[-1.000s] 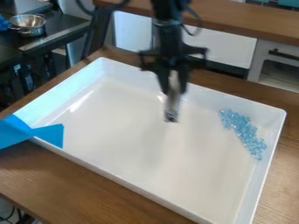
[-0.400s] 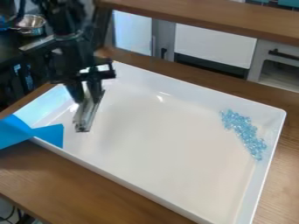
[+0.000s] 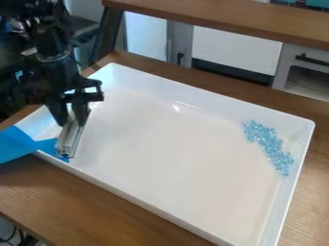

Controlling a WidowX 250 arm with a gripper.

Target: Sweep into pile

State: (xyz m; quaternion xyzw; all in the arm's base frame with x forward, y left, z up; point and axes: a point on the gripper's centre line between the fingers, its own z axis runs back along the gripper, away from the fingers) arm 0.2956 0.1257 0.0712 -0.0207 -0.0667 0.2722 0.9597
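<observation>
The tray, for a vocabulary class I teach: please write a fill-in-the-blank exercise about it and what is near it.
The tray is coloured ____.
The tape and the beads are both ____.
Of the tape and the beads, the gripper, holding a tool, is nearer the ____.

white; blue; tape

One white tray (image 3: 173, 158), one table (image 3: 83, 206) under it, and one wooden counter (image 3: 244, 21) behind. There is one arm (image 3: 55, 55) and one narrow, metal tool (image 3: 68, 143). Blue beads (image 3: 265, 140) make up one patch — dozens, too small and crowded to count exactly. The blue tape (image 3: 14, 146) — its pieces overlap, so their number is unclear.
</observation>
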